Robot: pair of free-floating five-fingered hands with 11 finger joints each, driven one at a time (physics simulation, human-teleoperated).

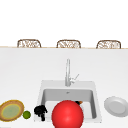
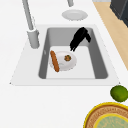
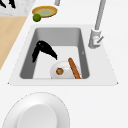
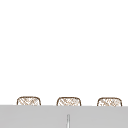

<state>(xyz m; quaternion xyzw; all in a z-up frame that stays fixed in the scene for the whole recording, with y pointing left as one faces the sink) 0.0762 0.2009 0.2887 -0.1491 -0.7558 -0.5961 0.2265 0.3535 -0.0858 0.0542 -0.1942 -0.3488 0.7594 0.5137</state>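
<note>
Plate (image 2: 68, 66) on the floor of the sink (image 2: 65, 82) in the left side view, carrying a sausage (image 2: 54, 61) along one edge and a small brown round morsel (image 2: 67, 58) near the middle. A hand (image 2: 79, 38) hangs above it by the front wall, fingers straight and pointing down, spread a little, holding nothing and clear of the plate. Left or right, I can't tell.

My read: a clean reach means coming straight down, clear of that wall, and keeping the plate level so the sausage doesn't roll.

Right side view: same picture. The hand is over the basin just beyond the plate, and the faucet (image 3: 96, 37) is well apart.

Front view: the left hand (image 1: 40, 110) is at the sink's left rim beside a lime (image 1: 26, 114) and a yellow bowl (image 1: 11, 101). A red ball (image 1: 67, 114) is across the basin's front, and a second plate (image 1: 108, 105) sits on the worktop to the right.

Upper view: chair backs (image 4: 28, 101).
</note>
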